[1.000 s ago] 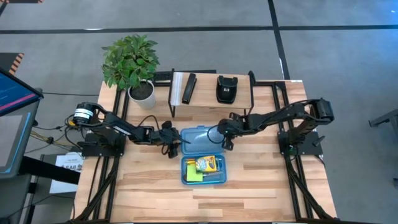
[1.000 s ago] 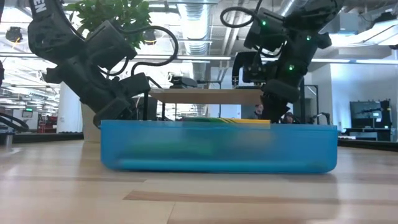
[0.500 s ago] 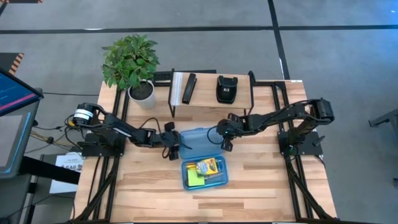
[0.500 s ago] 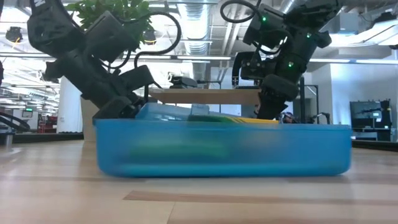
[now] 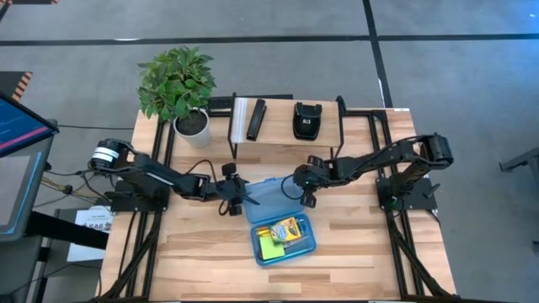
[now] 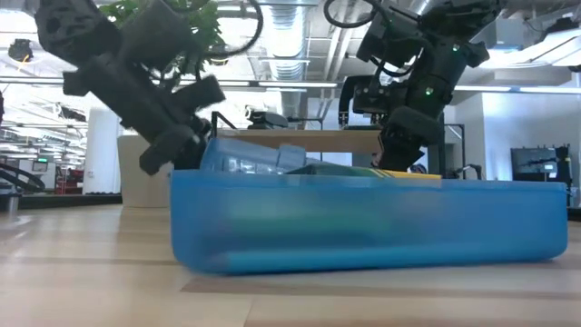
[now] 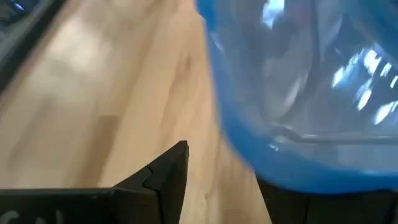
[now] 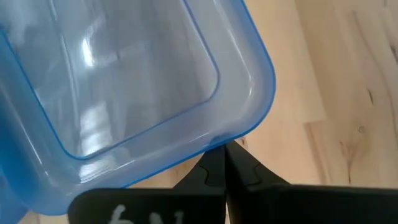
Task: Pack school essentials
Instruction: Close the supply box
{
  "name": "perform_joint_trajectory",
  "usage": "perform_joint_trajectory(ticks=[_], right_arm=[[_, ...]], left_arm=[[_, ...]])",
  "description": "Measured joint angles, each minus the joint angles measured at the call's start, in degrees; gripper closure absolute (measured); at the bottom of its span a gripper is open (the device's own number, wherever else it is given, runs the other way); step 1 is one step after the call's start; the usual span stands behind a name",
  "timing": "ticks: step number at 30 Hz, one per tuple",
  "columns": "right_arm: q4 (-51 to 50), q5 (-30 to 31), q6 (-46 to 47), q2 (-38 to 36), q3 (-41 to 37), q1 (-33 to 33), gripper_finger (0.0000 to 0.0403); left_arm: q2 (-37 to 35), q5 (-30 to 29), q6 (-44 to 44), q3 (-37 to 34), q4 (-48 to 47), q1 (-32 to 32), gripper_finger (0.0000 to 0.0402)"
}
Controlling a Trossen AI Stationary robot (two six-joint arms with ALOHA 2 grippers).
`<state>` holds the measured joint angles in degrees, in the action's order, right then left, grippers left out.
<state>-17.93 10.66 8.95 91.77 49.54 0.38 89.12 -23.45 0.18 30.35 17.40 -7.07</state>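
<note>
Gripping the lid's corner, the right gripper [image 8: 225, 163] has its two dark fingers pressed together with the translucent blue lid [image 8: 134, 81] edge seemingly caught between them; the contact itself is hidden under the plastic. From above, this gripper [image 5: 305, 193] sits at the lid's right edge, near the middle of the table [image 5: 362, 244]. The left gripper [image 5: 238, 196] meets the lid [image 5: 269, 191] on its opposite side; its wrist view shows one finger [image 7: 168, 174] beside the lid's blue rim [image 7: 273, 155], the other finger hidden beneath the plastic, and the two stand apart, not clamping the lid.

Hinged to the lid, the blue case tray [image 5: 313, 247] lies nearer the front edge, tilted askew. Inside are the crayon box [image 5: 285, 229] and the lime-green sticky-note pad [image 5: 270, 247]; other items are too small to make out. At table height the tray's blurred wall [image 6: 363, 222] blocks most of its contents.

Behind stand a raised shelf [image 5: 278, 126] with two black objects and a potted plant [image 5: 178, 84].
</note>
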Motion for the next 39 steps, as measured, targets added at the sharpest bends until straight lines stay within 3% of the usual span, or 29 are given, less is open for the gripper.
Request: perform_joint_trajectory(ticks=[10, 27, 33, 39], right_arm=[[0.77, 1.14, 0.02, -2.19, 0.11, 0.35, 0.0395], [0.41, 3.10, 1.29, -13.54, 0.02, 3.30, 0.0395], [0.57, 3.23, 4.72, -15.04, 0.02, 8.55, 0.0395], [2.98, 2.96, 9.57, -10.95, -0.01, 19.72, 0.0395]], left_arm=[[-9.27, 0.81, 2.51, 0.11, -1.15, -0.04, 0.0233], [-9.31, 4.04, 4.10, 0.09, 0.99, -1.25, 0.0233], [-9.31, 6.76, 4.30, 0.09, 3.38, -1.25, 0.0233], [-9.31, 7.14, 4.58, 0.09, 4.18, -1.27, 0.0233]])
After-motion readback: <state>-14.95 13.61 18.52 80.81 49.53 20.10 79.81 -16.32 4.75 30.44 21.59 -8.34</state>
